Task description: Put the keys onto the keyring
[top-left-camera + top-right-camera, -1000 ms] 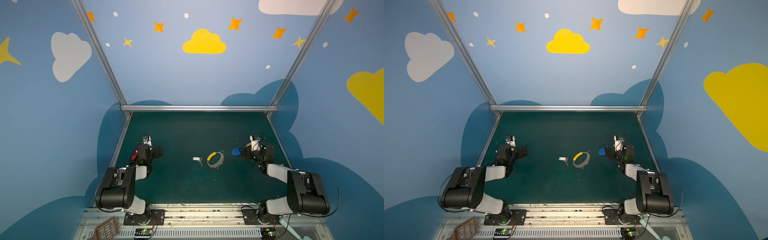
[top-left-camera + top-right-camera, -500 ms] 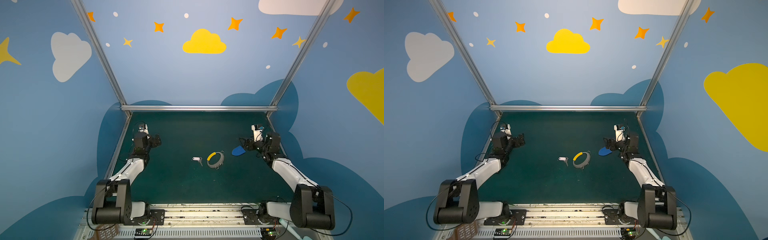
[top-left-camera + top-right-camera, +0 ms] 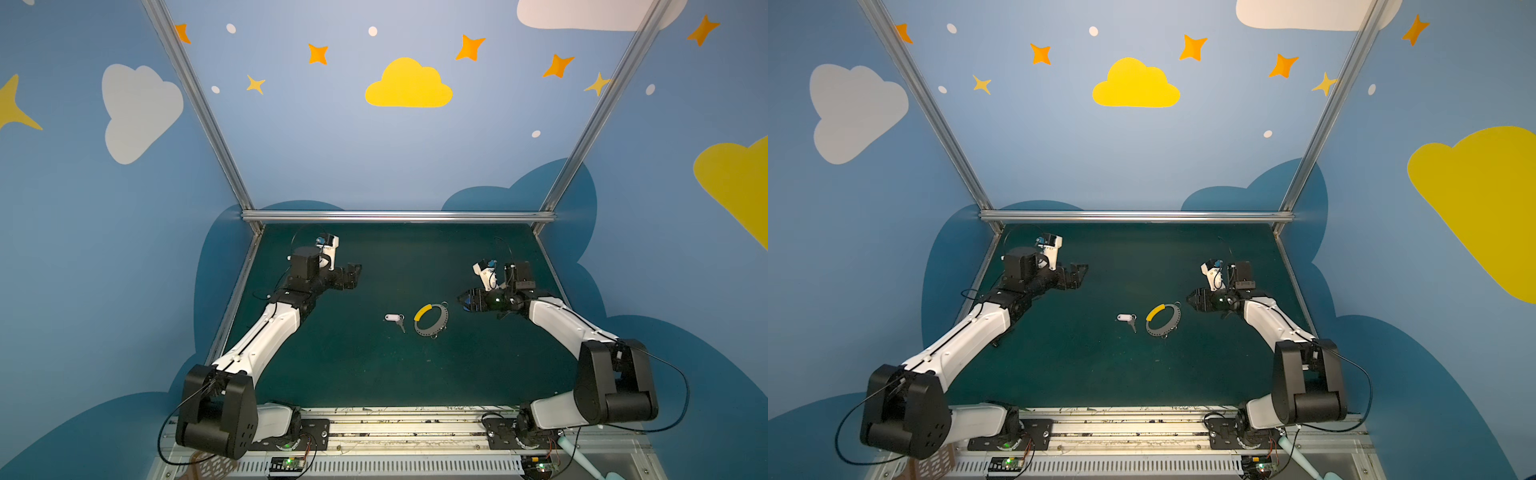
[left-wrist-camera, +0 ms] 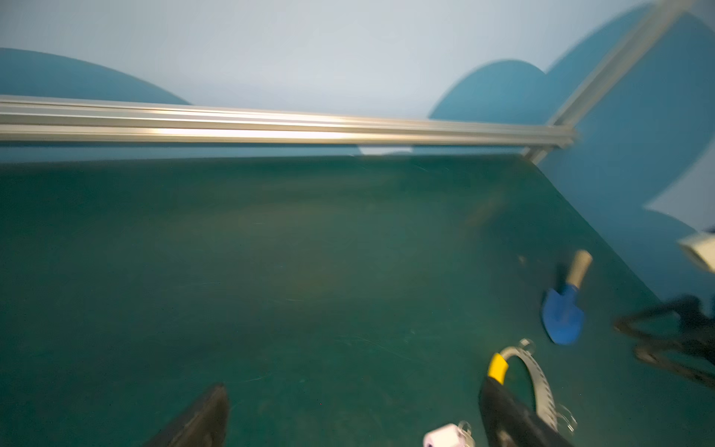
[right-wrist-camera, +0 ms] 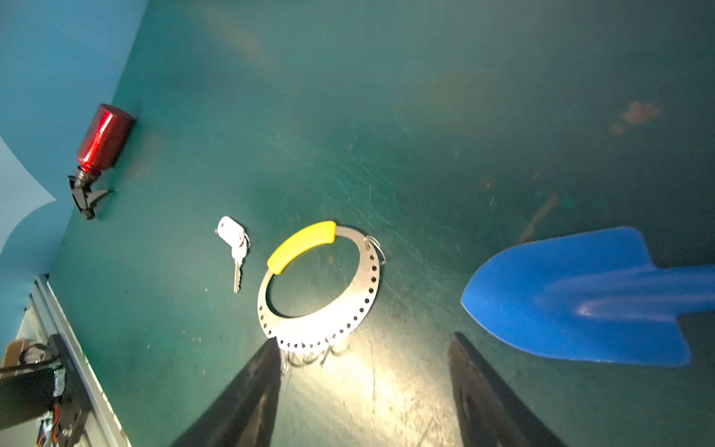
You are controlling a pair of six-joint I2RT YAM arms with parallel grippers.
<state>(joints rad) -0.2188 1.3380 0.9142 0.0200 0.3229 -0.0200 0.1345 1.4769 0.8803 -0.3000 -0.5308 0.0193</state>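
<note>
Keys [image 3: 395, 319]: flat on the green bench [image 3: 374, 374], just beside the keyring [image 3: 423, 312] on its yellow-arc side, apart from it and not threaded on.

Right pincer [image 5: 363, 387]: jaws partly apart, gripping nothing, close to the keyring's holed arc, opposite the keys.

Blue shovel [image 5: 580, 294]: near the keyring, same side.

Left pincer [image 3: 352, 276]: jaws wide, empty, well apart from the keyring.

Red bottle [image 5: 102, 137]: well apart from the keyring, beyond the keys.
</note>
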